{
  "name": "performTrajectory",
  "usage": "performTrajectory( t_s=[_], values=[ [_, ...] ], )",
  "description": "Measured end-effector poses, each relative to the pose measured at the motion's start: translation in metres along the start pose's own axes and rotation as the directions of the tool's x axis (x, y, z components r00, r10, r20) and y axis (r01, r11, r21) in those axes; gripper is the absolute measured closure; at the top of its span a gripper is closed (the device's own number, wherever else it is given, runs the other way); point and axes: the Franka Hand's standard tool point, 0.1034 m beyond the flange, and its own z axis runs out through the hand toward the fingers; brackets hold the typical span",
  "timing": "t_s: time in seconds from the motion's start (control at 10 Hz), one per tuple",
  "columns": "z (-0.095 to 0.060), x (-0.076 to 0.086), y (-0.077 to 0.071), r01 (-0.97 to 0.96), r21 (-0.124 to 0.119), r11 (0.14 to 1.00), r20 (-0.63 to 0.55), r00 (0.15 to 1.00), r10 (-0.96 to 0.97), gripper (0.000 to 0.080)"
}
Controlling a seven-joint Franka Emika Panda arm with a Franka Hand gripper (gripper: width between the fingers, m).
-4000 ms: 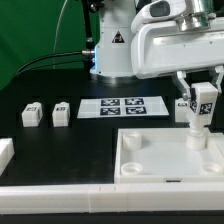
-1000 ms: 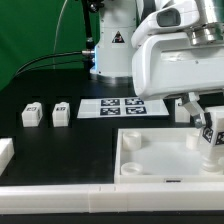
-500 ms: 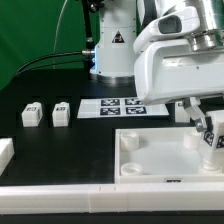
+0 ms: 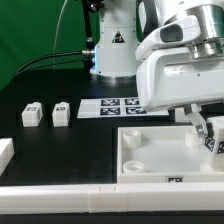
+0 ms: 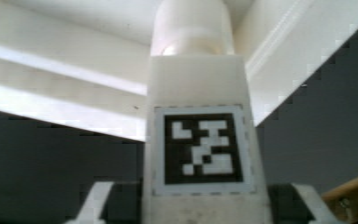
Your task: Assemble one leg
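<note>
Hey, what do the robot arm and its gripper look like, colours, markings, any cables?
The arm is glossy white, with bulky rounded casings. Its base column bears a triangular warning sticker, and black cables run off beside it. The gripper is white-bodied, dark at its tips.

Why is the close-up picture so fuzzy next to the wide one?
Wrist view: the leg fills the frame, its edges and tag soft, the background blurred. Exterior view: sharper and evenly lit, though the white panel looks washed out.
</note>
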Motion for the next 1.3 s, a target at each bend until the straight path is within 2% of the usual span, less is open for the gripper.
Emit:
performTrajectory(
  t_s=[0.4, 0.5, 0.6, 0.7, 0.9, 1.3],
  values=[
    [-0.0009, 0.002, -0.0015, 0.003, 0.003, 1.0, 0.005, 1.0, -0.003, 0.0506],
    [-0.0022, 0.0054, -0.0023, 0.005, 0.004, 1.0, 0.003, 1.0, -0.005, 0.0459],
    [-0.0023, 0.0059, -0.0011, 0.005, 0.002, 1.0, 0.002, 1.0, -0.005, 0.0269],
    [-0.0023, 0.0061, 0.0, 0.006, 0.001, 1.0, 0.002, 1.0, -0.006, 0.0185],
    [-0.0023, 0.0069, 0.0017, 0.006, 0.0, 1.0, 0.0, 1.0, -0.006, 0.0156],
    [-0.0025, 0.0067, 0.0062, 0.007, -0.005, 1.0, 0.0, 1.0, -0.007, 0.0151]
  ],
)
